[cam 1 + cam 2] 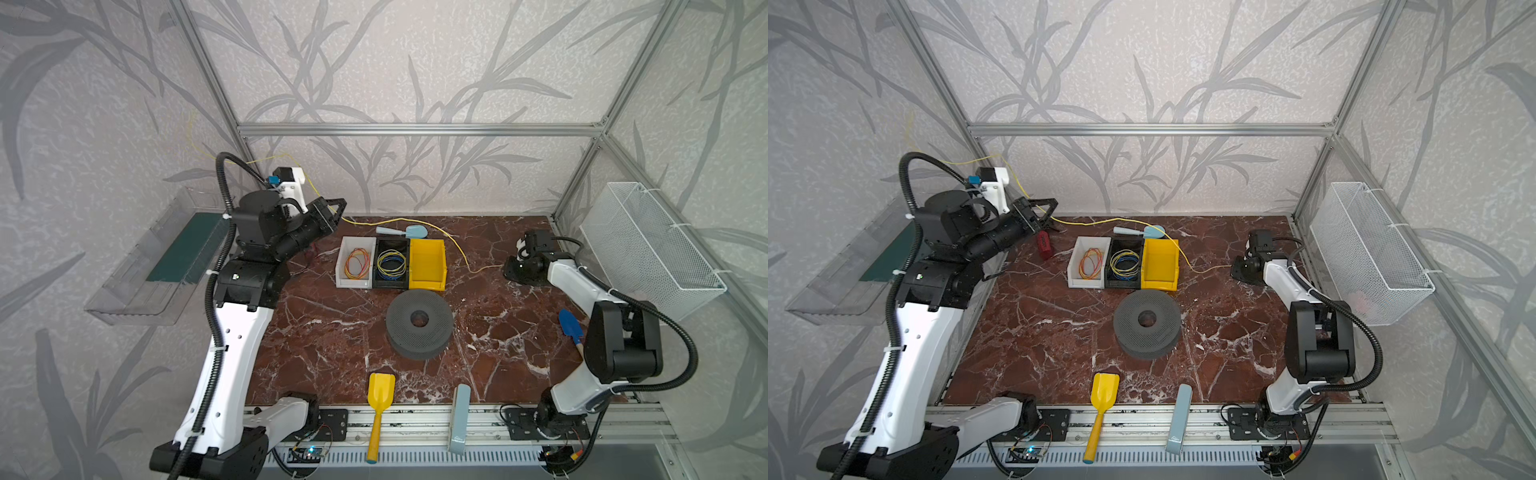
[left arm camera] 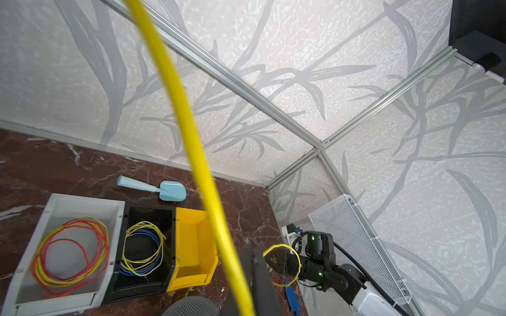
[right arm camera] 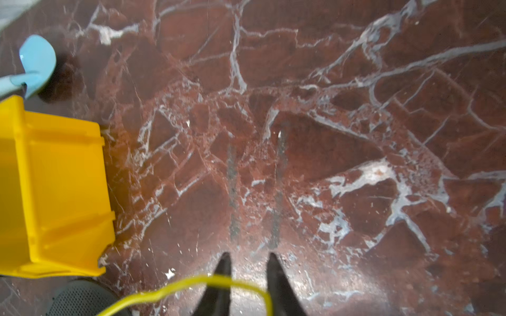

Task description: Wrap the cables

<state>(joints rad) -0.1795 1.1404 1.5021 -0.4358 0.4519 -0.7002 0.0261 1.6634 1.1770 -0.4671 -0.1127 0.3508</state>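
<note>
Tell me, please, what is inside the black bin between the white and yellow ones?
A coil of blue and yellow wires lies in the black bin, filling most of its floor. Bare dark floor shows through the ring; the strip beneath the strands is covered.

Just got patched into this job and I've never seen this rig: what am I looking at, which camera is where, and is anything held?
Two robot arms stand at the near edge of a marble table. The two wide pictures come from one camera head overhead; the other two come from a camera on each wrist. On the table lie a white bin, a black bin and a yellow bin in a row, a grey spool, a yellow scoop and a pale blue scoop. The left gripper, raised at the back left, has its fingers shut on the thin yellow wire, which trails across the table to the right gripper. There the fingers stand apart, with the wire crossing the gap between them, not pinched.
</note>
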